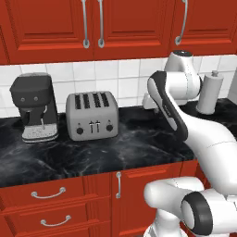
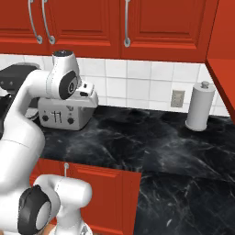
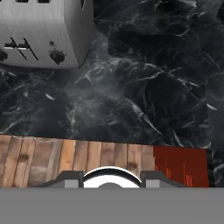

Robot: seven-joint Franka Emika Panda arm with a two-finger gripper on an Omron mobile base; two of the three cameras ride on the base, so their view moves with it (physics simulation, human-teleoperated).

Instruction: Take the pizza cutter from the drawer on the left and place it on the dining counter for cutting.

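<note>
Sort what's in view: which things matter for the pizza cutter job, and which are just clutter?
For the job: red drawers, lower left, both closed, one probably the target; gripper, open.
Just lying about: toaster; coffee machine; paper towel roll; upper cabinets.

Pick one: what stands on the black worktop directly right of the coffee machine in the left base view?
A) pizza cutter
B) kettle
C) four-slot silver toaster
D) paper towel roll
C: the toaster, silver with four slots on top, stands on the worktop just right of the coffee machine; the paper towel roll is far off by the right edge.
</note>
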